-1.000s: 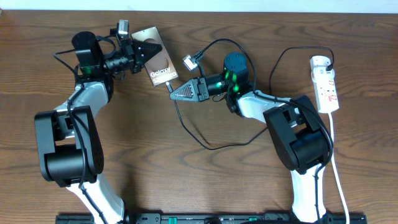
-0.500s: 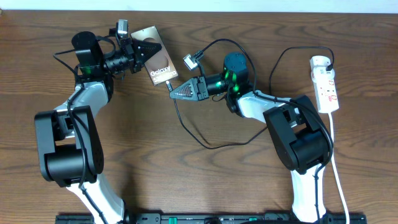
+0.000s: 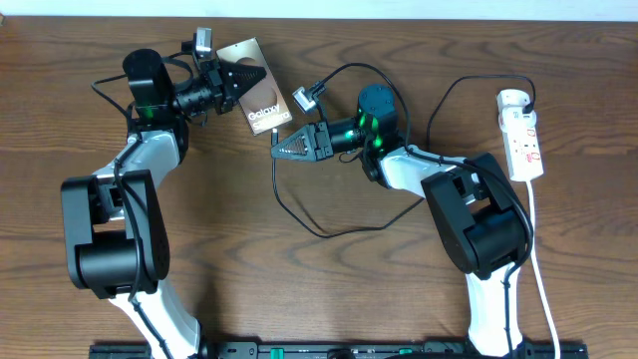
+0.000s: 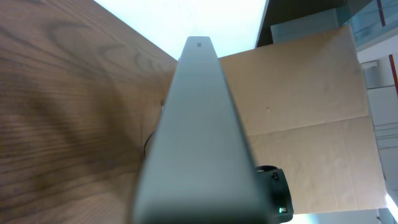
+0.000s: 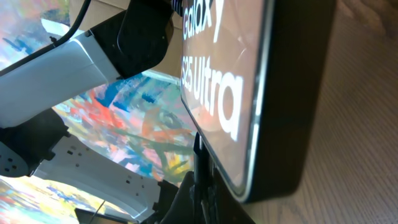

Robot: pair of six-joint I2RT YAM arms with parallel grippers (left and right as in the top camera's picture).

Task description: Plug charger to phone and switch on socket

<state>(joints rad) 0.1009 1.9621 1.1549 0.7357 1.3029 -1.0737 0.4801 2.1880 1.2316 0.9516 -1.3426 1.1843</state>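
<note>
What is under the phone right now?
Bare table shows around the phone, held in the left gripper. The spot beneath it is bare too. The right gripper holds the charger near the phone's lower edge.

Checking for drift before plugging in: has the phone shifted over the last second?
Yes. The phone has shifted slightly right in the overhead view, toward the socket, which stayed put.

Wooden table with socket, charger cable

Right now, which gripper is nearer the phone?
Left. The left gripper is clamped on the upper end of the phone; the right gripper sits just off its lower edge, holding the charger.
</note>
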